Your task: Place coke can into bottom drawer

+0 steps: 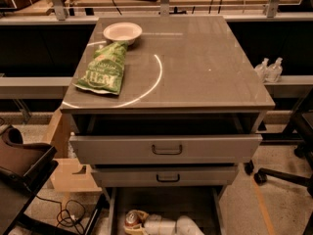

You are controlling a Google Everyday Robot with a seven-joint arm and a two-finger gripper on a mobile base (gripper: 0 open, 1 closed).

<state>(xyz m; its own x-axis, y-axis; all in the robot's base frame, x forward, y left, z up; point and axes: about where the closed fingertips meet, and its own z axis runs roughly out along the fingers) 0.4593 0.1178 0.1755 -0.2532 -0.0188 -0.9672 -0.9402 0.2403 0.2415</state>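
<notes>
The bottom drawer point(116, 205) is pulled open at the foot of the cabinet, showing its dark floor. The coke can point(130, 218), red with a silver top, stands upright inside it near the front left. My gripper point(135, 223) is down in the drawer right at the can, and its white arm point(171, 225) reaches in from the lower edge of the view. The lower part of the can and gripper is cut off by the frame edge.
The top drawer point(166, 148) and middle drawer point(166, 176) stick out slightly above the open one. A white bowl point(122, 32) and a green chip bag point(103, 70) lie on the cabinet top. A dark chair point(19, 168) stands left, a chair base point(279, 175) right, two bottles point(269, 70) behind.
</notes>
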